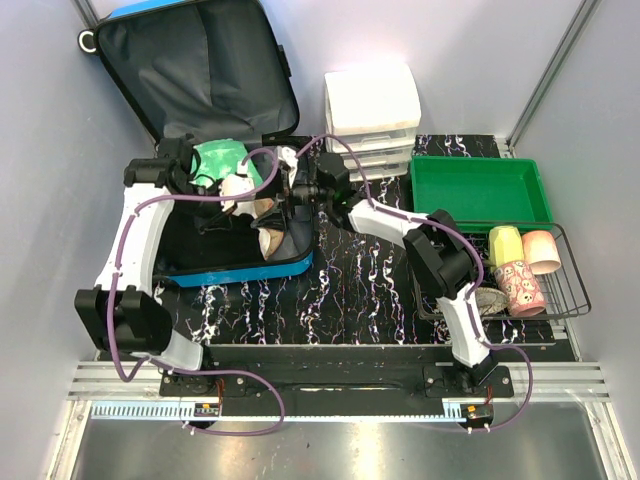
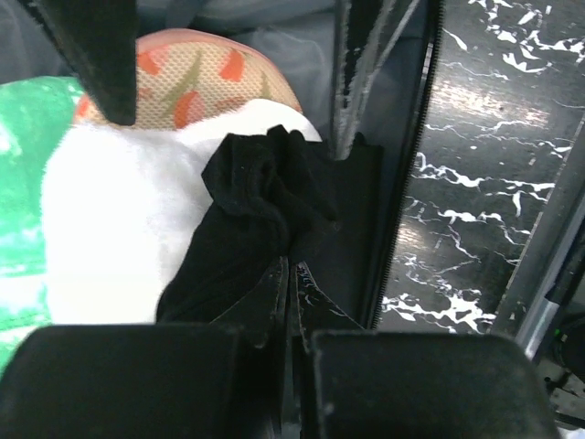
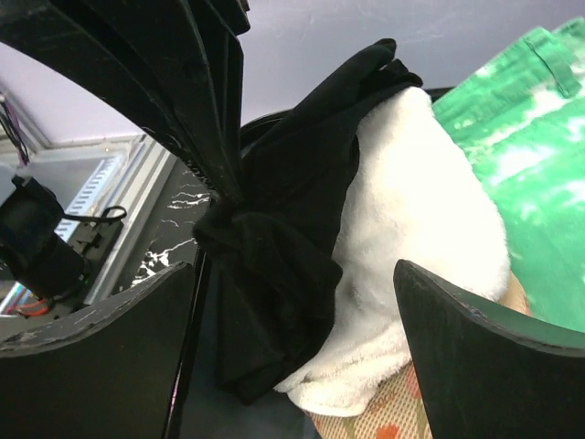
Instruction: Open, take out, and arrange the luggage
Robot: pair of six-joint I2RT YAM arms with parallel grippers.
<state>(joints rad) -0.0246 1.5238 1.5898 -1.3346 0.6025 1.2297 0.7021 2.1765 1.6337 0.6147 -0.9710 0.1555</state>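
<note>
Luggage, a small bright blue hard-shell suitcase with dark grey fabric lining, is seen lying open at the back left of the black, white-veined marbled tabletop, with its lid raised toward the rear. The lower half of the luggage is filled with soft items: a fluffy white towel, a green cloth and a cream mesh piece with orange shapes. A crumpled black cloth is draped over the towel. The left gripper is closed tight, and a fold of the black cloth is pinched between its fingers. The right gripper is held wide open, with the black cloth and the towel between its fingers. A white three-drawer plastic organiser, a green plastic tray and a black wire basket are placed to the right of the luggage.
</note>
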